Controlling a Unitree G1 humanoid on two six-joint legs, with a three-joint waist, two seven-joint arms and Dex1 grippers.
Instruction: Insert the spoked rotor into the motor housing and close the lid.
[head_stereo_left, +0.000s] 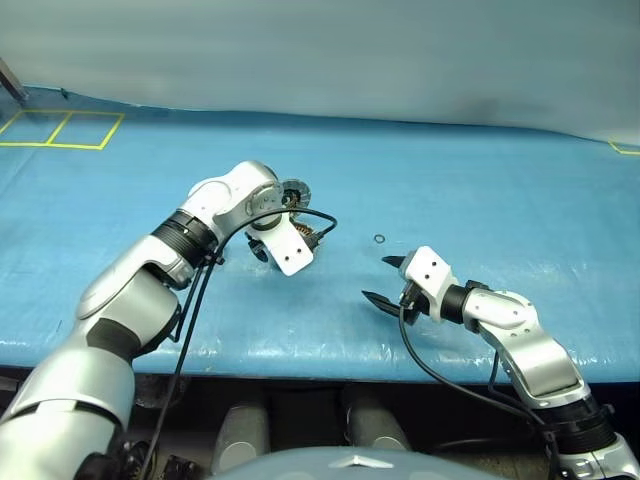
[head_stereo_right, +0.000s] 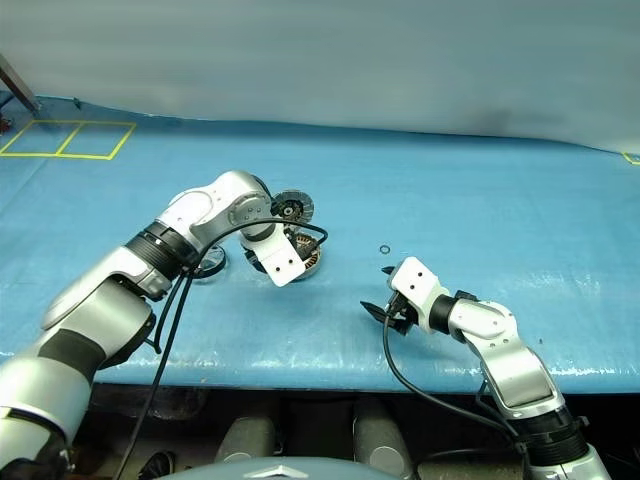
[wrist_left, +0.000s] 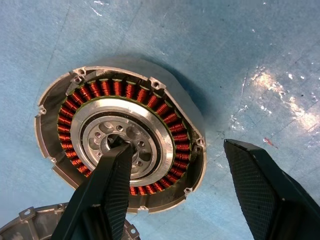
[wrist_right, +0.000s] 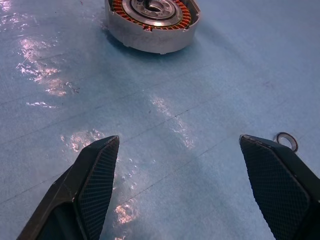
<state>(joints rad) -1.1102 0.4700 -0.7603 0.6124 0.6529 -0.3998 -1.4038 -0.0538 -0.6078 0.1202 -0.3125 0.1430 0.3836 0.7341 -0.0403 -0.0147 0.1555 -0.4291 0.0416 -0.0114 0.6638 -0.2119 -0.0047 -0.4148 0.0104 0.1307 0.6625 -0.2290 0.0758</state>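
Right gripper sits nearest, low over the blue table cover, pointing forward and toward the robot's left. Its two black fingers stand wide apart with nothing between them; released. A tiny thin metal ring lies on the cover just beyond it, also seen beside one fingertip in the right wrist view.

Further out and to the left, the left gripper points steeply down over the motor housing. Fingers spread, nothing grasped. In the left wrist view one finger crosses in front of the housing's silver hub; contact cannot be told. The other finger stands off to the side over bare cover. The housing lies flat and open on the cover, copper-orange windings and hub exposed, no rotor inside.

Just beyond the left wrist, a round grey disc with a dark centre lies flat on the cover at the far side of the housing: the lid, open. A rim of another round metal part lies beside the left forearm; identity cannot be told.

Yellow tape lines mark the far left corner.
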